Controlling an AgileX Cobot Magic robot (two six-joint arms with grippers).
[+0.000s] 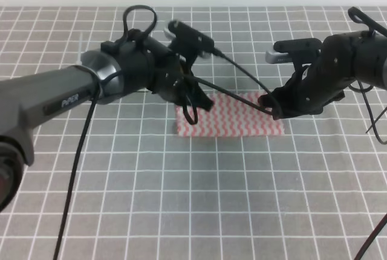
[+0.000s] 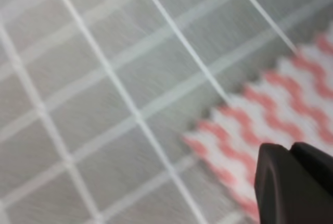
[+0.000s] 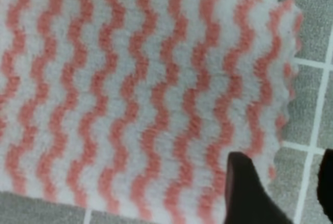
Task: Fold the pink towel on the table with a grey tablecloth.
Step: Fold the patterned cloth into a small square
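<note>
Fingers on my right gripper (image 3: 283, 193) stand parted in the right wrist view: one dark finger (image 3: 247, 193) overlaps the pink towel (image 1: 233, 118) near its corner, the other sits at the frame's 4 o'clock edge over grey cloth. On my left gripper (image 1: 195, 107) I cannot tell parted from clenched; its wrist view is blurred, with only a dark tip (image 2: 294, 185) at 5 o'clock over the towel's striped corner. From the high camera, the towel lies flat as a wide strip mid-table on the table with a grey tablecloth (image 1: 181, 199), left gripper at its 9 o'clock end, right gripper at its 3 o'clock end.
</note>
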